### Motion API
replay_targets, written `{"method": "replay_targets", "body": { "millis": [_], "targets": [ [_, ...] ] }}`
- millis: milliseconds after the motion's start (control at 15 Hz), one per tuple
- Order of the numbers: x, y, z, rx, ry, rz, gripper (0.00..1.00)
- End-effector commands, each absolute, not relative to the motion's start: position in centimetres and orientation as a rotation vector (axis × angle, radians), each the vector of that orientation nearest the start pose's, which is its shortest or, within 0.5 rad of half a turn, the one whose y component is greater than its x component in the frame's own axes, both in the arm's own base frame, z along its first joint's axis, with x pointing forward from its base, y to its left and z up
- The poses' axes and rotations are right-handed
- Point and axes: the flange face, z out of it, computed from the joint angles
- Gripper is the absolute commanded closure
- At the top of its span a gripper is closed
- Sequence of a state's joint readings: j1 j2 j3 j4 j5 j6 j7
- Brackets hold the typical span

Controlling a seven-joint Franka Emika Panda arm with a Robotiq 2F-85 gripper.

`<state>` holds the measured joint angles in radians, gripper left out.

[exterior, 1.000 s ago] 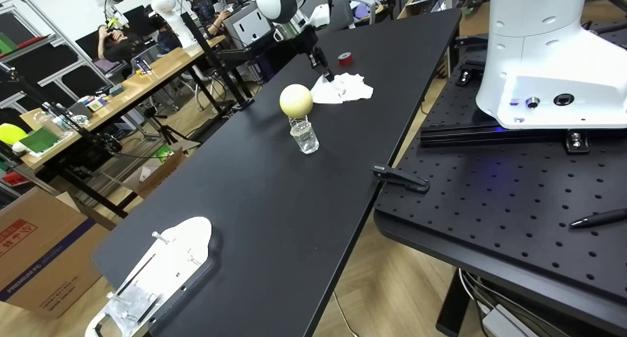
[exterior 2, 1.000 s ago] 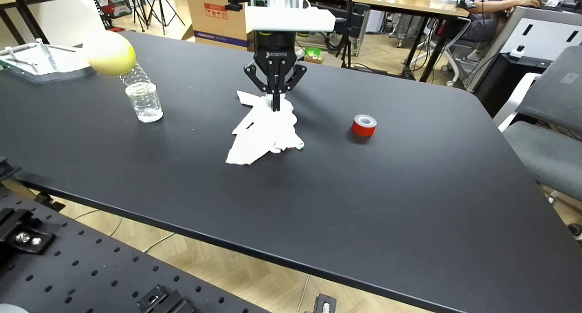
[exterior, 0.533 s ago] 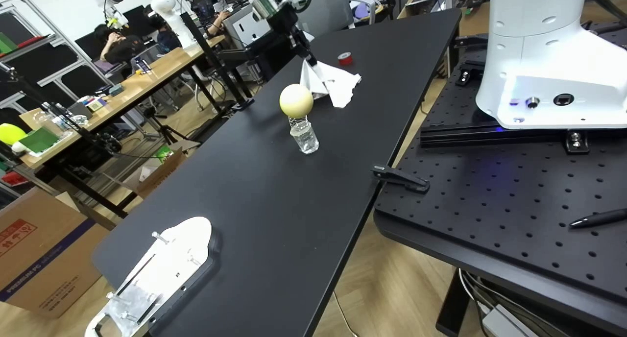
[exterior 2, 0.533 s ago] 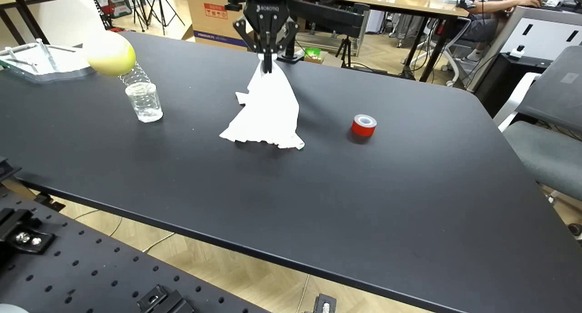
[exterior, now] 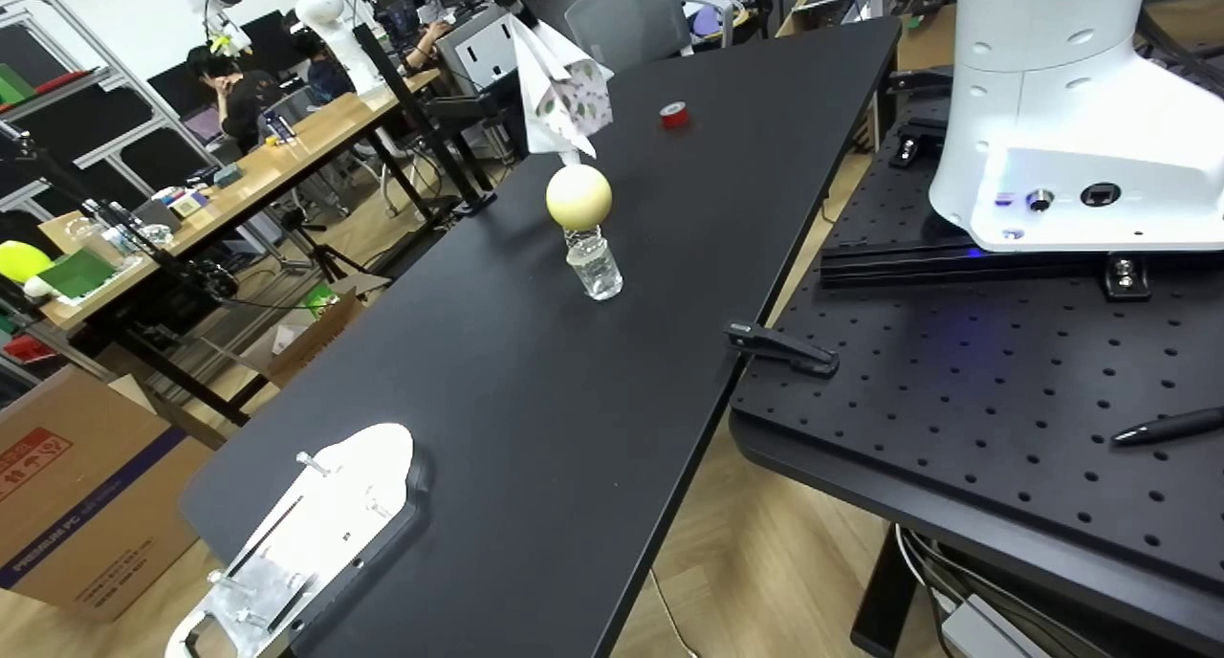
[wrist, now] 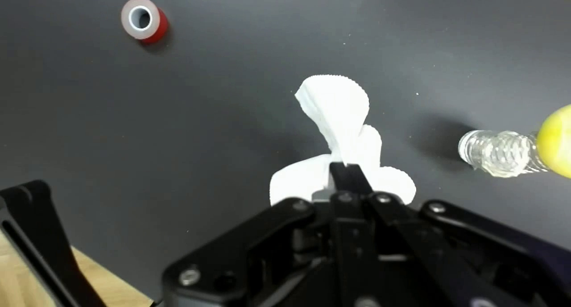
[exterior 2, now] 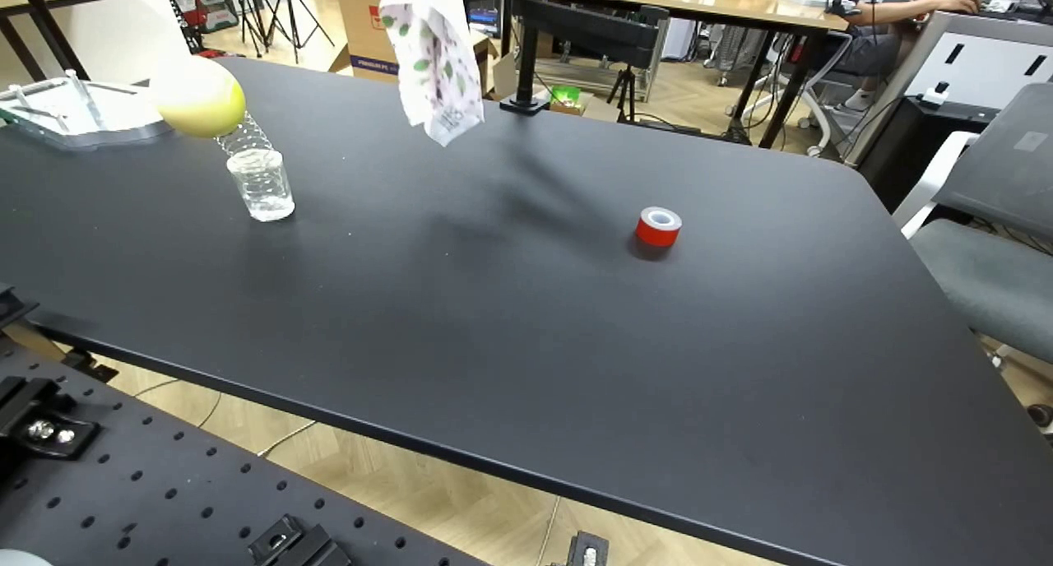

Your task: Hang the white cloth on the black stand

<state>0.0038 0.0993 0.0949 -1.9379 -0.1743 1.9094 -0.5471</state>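
Above table (exterior 2: 576, 344), white cloth (exterior 2: 438, 60) hanging; green-purple print

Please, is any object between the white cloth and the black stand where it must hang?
Nothing visible is. The white cloth hangs from the gripper; the bottle with the yellow ball is on the cloth's side away from the black stand, and the red tape sits aside.

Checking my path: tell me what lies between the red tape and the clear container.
In the wrist view, the white cloth in the gripper appears between the red tape and clear container; an exterior view shows it above the table.
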Motion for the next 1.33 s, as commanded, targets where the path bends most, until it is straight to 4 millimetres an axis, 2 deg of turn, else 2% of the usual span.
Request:
{"method": "replay_targets", "body": {
  "millis": [0,200,400,867,1067,1267],
  "targets": [
    [57.5,6.0,48.6,-3.072,-1.135,0.237,1.0],
    [58.8,7.4,51.2,-3.077,-1.162,0.218,1.0],
    [61.0,8.1,52.1,-3.092,-1.126,0.159,1.0],
    [67.1,9.4,48.7,-3.104,-1.048,0.171,1.0],
    [68.4,10.5,47.1,-3.08,-1.078,0.228,1.0],
    [68.5,11.4,45.9,-3.056,-1.098,0.293,1.0]
  ]
}}
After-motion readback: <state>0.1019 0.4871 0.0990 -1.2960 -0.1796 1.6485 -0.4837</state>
